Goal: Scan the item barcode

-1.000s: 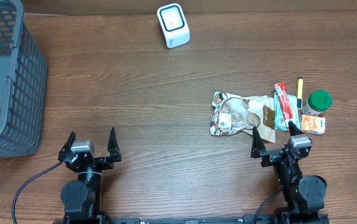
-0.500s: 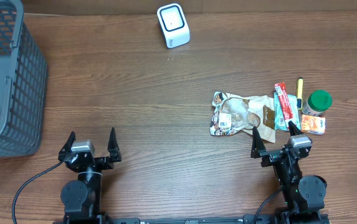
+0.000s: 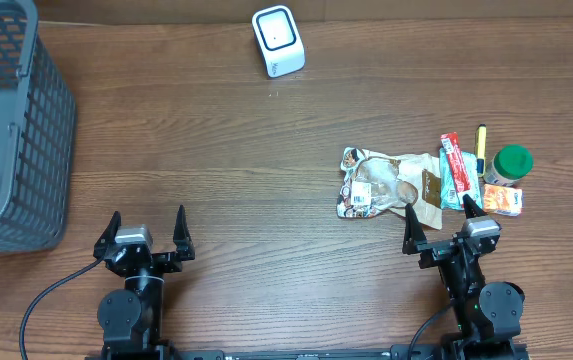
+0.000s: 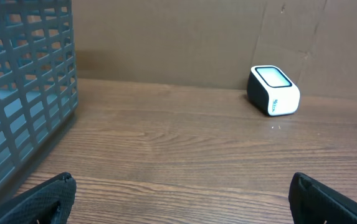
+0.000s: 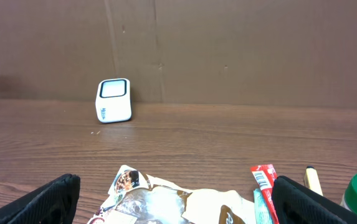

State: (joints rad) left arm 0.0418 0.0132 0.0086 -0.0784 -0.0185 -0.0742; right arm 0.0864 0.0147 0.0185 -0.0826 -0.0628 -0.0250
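Facing the scanner, your left claw and right claw gape empty; the snack pouch lies to its right.

The table was brown wood grain with a smooth, faintly sheened top, and the basket was matt grey moulded plastic. The scanner had a smooth white plastic shell with a glossy window. The snack packet was crinkled shiny film, and the wall behind looked like plain matt cardboard.
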